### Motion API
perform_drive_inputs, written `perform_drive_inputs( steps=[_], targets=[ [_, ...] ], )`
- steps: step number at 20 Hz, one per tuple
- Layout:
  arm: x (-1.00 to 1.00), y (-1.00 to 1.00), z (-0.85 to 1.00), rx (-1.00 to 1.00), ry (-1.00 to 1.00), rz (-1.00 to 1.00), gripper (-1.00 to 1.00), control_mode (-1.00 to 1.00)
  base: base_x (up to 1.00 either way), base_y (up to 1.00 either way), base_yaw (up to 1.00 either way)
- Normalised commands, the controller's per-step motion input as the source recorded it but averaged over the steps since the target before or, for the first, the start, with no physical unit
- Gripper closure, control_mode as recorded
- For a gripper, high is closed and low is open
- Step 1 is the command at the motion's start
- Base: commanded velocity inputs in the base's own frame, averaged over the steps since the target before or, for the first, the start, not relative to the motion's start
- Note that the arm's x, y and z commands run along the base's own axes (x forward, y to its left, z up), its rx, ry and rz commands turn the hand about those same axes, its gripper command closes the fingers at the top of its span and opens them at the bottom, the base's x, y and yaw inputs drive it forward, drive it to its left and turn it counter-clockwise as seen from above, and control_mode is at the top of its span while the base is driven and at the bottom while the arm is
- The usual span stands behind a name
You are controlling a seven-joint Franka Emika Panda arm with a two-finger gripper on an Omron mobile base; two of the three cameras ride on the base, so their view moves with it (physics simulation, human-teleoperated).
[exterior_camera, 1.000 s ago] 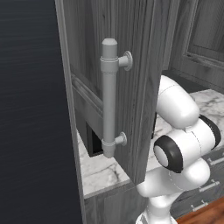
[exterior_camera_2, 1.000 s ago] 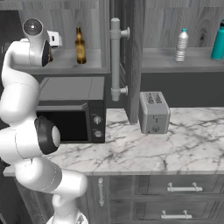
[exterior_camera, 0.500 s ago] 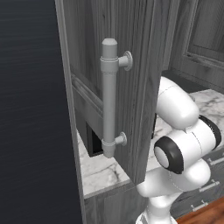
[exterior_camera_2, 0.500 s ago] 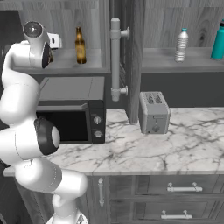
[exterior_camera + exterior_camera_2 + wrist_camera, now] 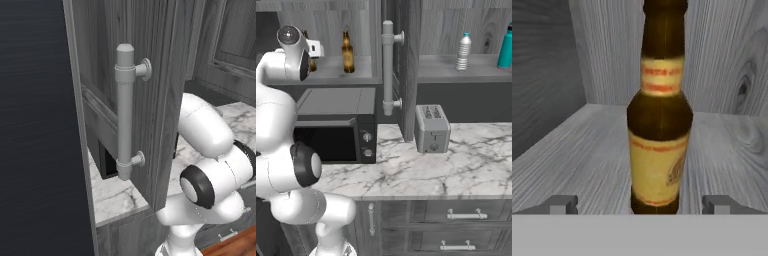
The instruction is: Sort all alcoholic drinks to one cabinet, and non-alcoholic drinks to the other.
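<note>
In the hand view an amber beer bottle [image 5: 660,125] with a cream label stands upright on the grey shelf of the left cabinet [image 5: 572,150]. My gripper [image 5: 641,204] is open, its fingertips [image 5: 562,204] wide apart on either side of the bottle's base. From the right base view, my hand [image 5: 316,49] reaches into the left cabinet [image 5: 351,75] and partly hides this bottle [image 5: 313,64]. The other beer bottle [image 5: 347,51] stands to its right. In the right cabinet [image 5: 456,75] stand the clear water bottle [image 5: 463,51] and the teal flask [image 5: 504,47].
The open cabinet door with its pale bar handle [image 5: 388,67] juts out between the two cabinets, and another is close in front of the left base camera [image 5: 125,112]. Below are a black microwave [image 5: 336,130], a toaster [image 5: 432,127] and the marble counter [image 5: 456,170].
My wrist has shifted slightly left and down at the left cabinet. The bottles and the door have not moved.
</note>
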Motion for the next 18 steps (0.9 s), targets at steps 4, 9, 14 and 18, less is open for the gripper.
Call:
perform_drive_inputs(
  steps=[4,9,14,18],
  targets=[
    [-0.51,-0.06,0.01,0.0,0.0,0.0,-1.0,-1.0,0.0,0.0,0.0],
    [-0.49,-0.11,0.05,0.0,0.0,0.0,-1.0,-1.0,0.0,0.0,0.0],
    [-0.48,-0.23,0.15,0.0,0.0,0.0,-1.0,-1.0,0.0,0.0,0.0],
    [-0.45,-0.25,0.2,0.0,0.0,0.0,-1.0,-1.0,0.0,0.0,0.0]
  ],
)
